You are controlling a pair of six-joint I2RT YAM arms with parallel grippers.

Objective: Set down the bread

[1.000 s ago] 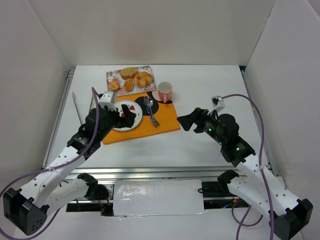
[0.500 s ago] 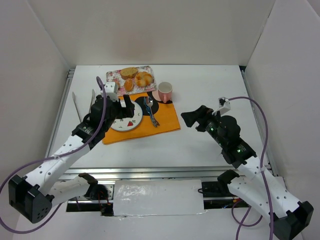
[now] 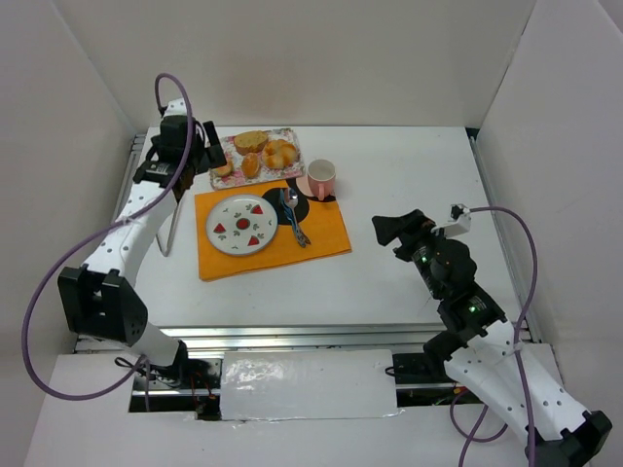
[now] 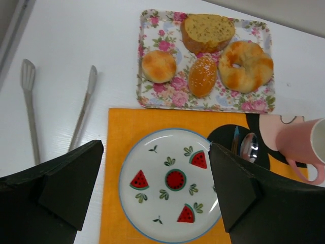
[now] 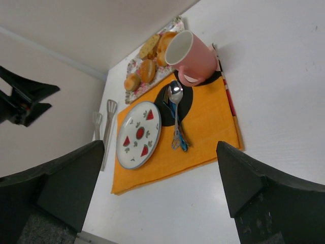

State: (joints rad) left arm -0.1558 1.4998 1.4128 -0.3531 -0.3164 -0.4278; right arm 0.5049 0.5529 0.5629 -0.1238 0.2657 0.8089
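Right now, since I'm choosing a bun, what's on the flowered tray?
On the tray: a brown loaf, a round roll, the oval bun and pale clustered rolls. Nothing covers them.

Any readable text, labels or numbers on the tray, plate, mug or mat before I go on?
None can be read.
The tray bears only roses, and the plate only watermelon slices and leaves.
The mug, mat and bread show no lettering.

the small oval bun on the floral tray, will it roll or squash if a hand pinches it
The oval bun looks small and is probably light. Its rounded, elongated shape may let it roll sideways if nudged. It looks like soft bread, so a firm pinch might dent it.
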